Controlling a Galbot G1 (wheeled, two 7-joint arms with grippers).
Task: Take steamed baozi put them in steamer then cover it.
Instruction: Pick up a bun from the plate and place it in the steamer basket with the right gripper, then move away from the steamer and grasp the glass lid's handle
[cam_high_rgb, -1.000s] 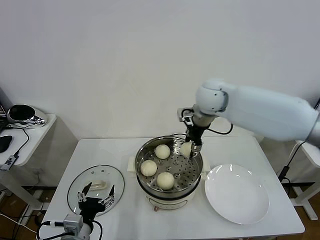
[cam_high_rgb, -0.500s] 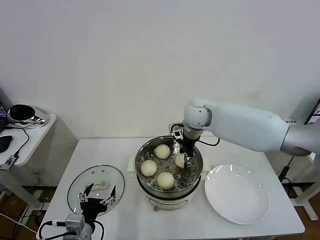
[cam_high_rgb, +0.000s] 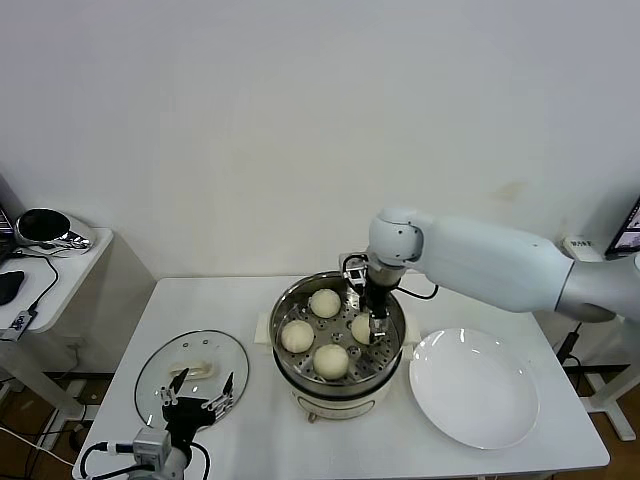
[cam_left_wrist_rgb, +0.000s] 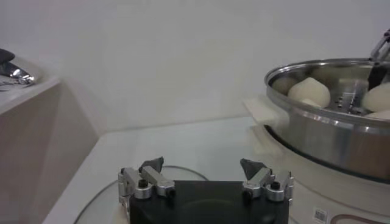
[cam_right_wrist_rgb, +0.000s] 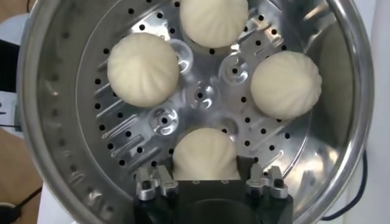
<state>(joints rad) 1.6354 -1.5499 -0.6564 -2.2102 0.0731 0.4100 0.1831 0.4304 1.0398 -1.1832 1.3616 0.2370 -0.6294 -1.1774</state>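
Four steamed baozi lie on the perforated tray of the steamer (cam_high_rgb: 279, 322). My right gripper (cam_high_rgb: 372, 325) reaches down into the pot. It stands open around the right-hand baozi (cam_right_wrist_rgb: 205, 152), which rests on the tray (cam_right_wrist_rgb: 201, 97) between the fingers. The other three baozi (cam_right_wrist_rgb: 143, 69) (cam_right_wrist_rgb: 213, 21) (cam_right_wrist_rgb: 286, 84) sit free around it. The cover (cam_high_rgb: 190, 375), a glass lid with a cream handle, lies flat on the table at the front left. My left gripper (cam_high_rgb: 195, 392) hovers open just over its near edge, holding nothing.
An empty white plate (cam_high_rgb: 473, 390) lies to the right of the steamer. A side table with a shiny object (cam_high_rgb: 45, 228) stands at the far left. The steamer's steel wall (cam_left_wrist_rgb: 323, 140) rises to the right of the left gripper (cam_left_wrist_rgb: 203, 165).
My right arm came down and leftwards into the pot with the fourth baozi, set it on the tray, and its fingers opened off it. The left arm has not moved.
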